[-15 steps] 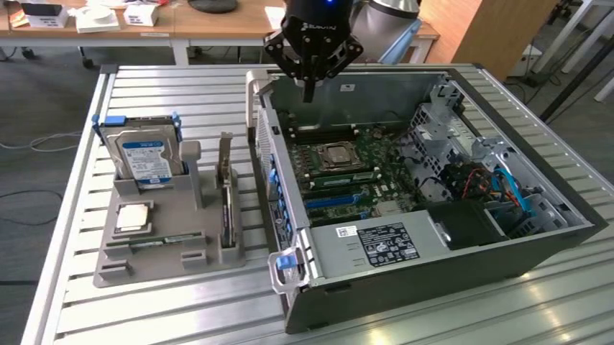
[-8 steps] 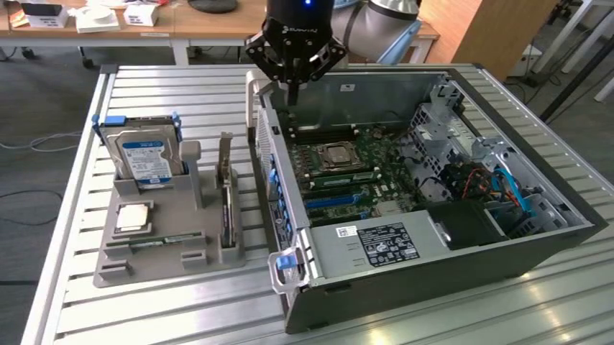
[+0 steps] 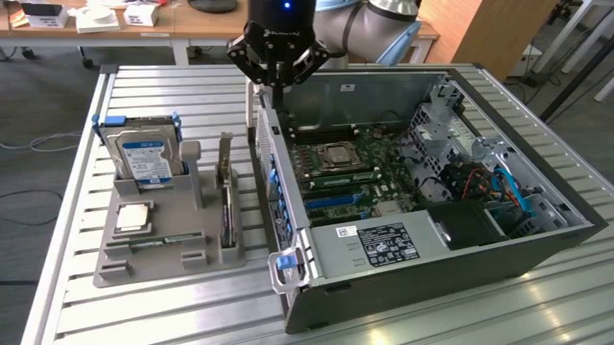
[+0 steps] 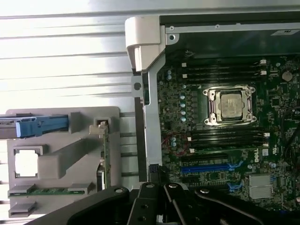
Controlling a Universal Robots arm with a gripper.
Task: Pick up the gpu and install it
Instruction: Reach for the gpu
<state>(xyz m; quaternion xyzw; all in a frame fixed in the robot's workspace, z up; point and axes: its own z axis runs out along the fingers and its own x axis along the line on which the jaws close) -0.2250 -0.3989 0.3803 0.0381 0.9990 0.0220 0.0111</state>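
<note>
The gpu (image 3: 227, 208) is a thin dark card standing on edge in the grey holder (image 3: 154, 272), at the side nearest the open computer case (image 3: 537, 251). In the wrist view the gpu (image 4: 106, 159) appears edge-on as a narrow strip. My black gripper (image 3: 278, 85) hangs above the case's far corner at the exterior view's left, well beyond the gpu and apart from it. Its fingers are shut with nothing between them. In the wrist view the gripper (image 4: 157, 206) hovers over the case wall beside the motherboard (image 4: 225, 140), which carries a blue slot (image 4: 211, 167).
The holder also carries a silver hard drive with a blue label (image 3: 144, 154), a square processor (image 3: 132, 215) and a narrow green memory stick (image 3: 163, 241). Everything stands on a slatted metal table (image 3: 172, 316). Desks with boxes lie behind.
</note>
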